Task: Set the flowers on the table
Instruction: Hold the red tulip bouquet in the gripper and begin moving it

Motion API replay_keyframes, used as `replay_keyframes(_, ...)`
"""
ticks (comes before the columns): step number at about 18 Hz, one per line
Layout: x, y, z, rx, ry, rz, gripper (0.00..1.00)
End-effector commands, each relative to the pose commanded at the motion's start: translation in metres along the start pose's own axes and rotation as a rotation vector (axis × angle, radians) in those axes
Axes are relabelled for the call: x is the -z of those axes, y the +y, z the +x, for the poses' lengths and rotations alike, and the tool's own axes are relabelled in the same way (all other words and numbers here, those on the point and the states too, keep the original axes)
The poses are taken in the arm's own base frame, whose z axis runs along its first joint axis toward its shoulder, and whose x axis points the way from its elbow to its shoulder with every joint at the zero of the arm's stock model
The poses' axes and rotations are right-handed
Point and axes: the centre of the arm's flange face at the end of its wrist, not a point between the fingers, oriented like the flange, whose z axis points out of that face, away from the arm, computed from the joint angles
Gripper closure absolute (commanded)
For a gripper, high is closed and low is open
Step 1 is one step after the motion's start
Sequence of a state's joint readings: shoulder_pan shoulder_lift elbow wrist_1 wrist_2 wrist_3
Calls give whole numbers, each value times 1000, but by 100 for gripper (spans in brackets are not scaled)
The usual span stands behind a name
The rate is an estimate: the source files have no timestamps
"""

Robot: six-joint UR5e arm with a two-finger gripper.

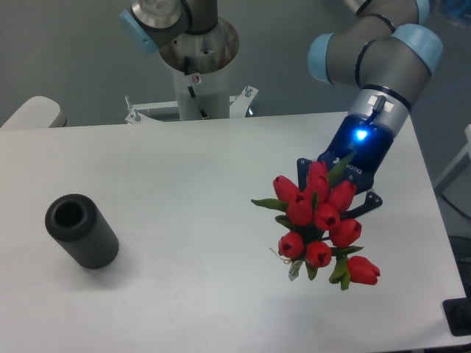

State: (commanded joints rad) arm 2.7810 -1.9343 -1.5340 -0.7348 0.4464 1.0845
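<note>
The flowers (pixel 320 219) are a bunch of red tulips with green leaves, hanging over the right part of the white table (pixel 184 176). The blossoms face the camera and hide the stems. My gripper (pixel 335 193) sits right behind the bunch with its blue light on. Its finger links show on both sides of the blossoms, while the fingertips are covered. The bunch stays up against the gripper, so it looks shut on the stems. The lowest blossoms do not touch the table.
A dark grey cylinder (pixel 81 230) with an open end stands upright on the left of the table. The arm's base column (pixel 199 70) rises behind the far edge. The table's right edge runs close to the bunch.
</note>
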Motion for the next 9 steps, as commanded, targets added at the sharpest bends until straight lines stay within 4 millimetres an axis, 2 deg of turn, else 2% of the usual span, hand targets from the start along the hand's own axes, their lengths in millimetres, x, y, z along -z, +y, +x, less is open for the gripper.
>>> replay_keyframes(9, 12, 2, -2, -18, -67, -96, 82)
